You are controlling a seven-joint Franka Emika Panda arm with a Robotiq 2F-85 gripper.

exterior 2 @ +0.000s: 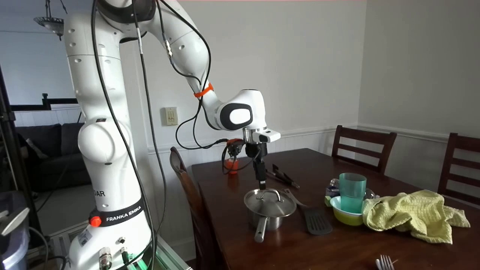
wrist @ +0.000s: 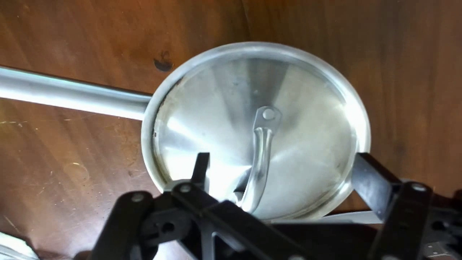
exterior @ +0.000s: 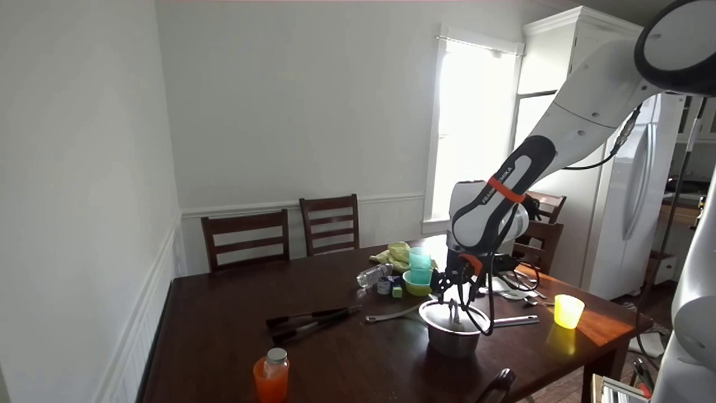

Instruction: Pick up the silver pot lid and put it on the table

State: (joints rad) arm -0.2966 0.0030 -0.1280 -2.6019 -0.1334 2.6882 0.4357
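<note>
Silver pot lid [wrist: 249,126] caps saucepan [exterior: 454,342] on dark table [exterior: 352,355] near pale walls [exterior: 296,112].

Smooth metal, glossy wood.
Shiny finish on the round silver metal pot lid [wrist: 231,126], polished gloss on the dark brown wooden worktop [exterior 2: 318,253], rough, matt weave across the crumpled yellow cloth [exterior 2: 416,213].
</note>
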